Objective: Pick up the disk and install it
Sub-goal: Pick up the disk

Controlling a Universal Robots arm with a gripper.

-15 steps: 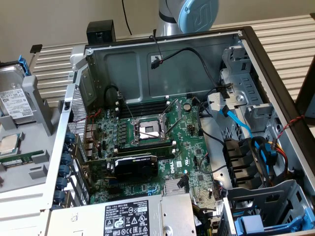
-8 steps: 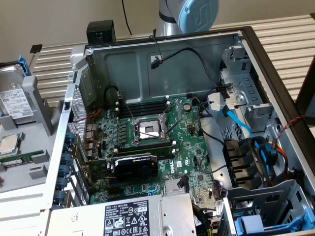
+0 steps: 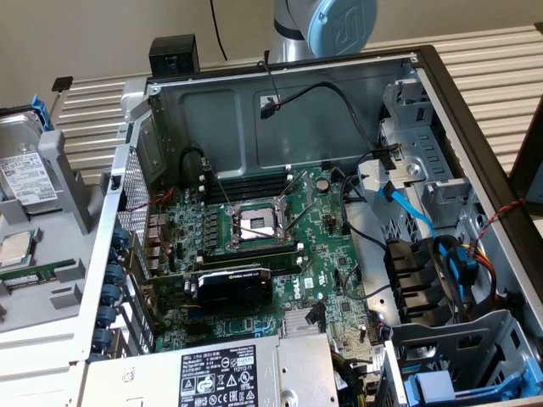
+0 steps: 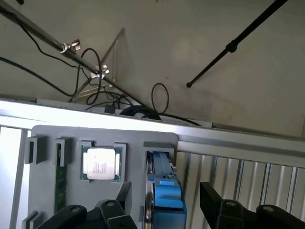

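The disk (image 3: pixel 24 174), silver with a white label and a bright blue carrier frame, rests in a grey holder tray (image 3: pixel 64 170) at the exterior view's left, outside the computer case. In the wrist view, the disk's blue carrier (image 4: pixel 167 198) lies in a slot of the tray (image 4: pixel 133 140). My gripper (image 4: pixel 167 190) is open and hangs over it, with one dark finger (image 4: pixel 125 193) on each side of the carrier and apart from it. Nothing is held.
The tray also holds a square silver CPU chip (image 4: pixel 101 163) and a green memory stick (image 4: pixel 59 183) beside the disk. The open case (image 3: pixel 280 212) shows the motherboard, loose cables, drive bays (image 3: pixel 441 373) at the exterior view's right and a labelled power supply (image 3: pixel 212 373).
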